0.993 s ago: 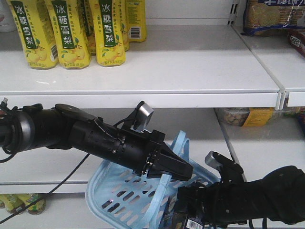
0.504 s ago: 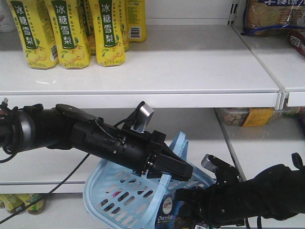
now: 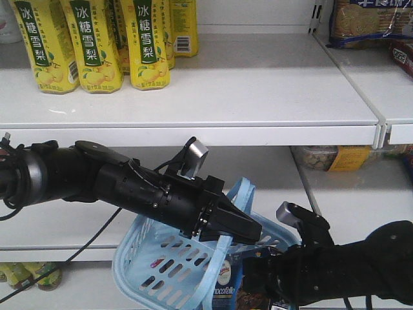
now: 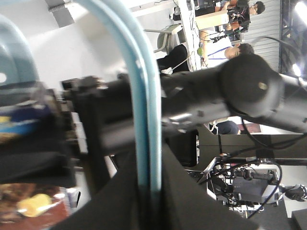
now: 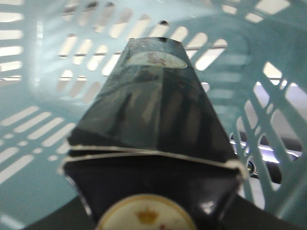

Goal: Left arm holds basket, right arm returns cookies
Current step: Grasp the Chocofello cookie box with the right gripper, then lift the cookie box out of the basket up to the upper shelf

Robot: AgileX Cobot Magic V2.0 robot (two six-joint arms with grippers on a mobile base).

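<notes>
Bearing a round logo (image 3: 224, 275) and "ocofello" lettering, cookies (image 3: 223, 287) sit pinched in right tool (image 3: 250, 283), basket (image 3: 158, 261) strap (image 4: 146, 96) in left tool (image 3: 248, 231).

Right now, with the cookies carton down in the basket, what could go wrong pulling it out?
1. The strap handle pinched in the left gripper hangs right by the cookies; lifting could snag it.
2. The basket hangs tilted from that strap, so a bump from the right arm may swing it.

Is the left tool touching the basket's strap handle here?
Touching. The left wrist view shows the blue strap handle running straight down into the left tool, pinched between its two dark sides with no gap visible.
</notes>
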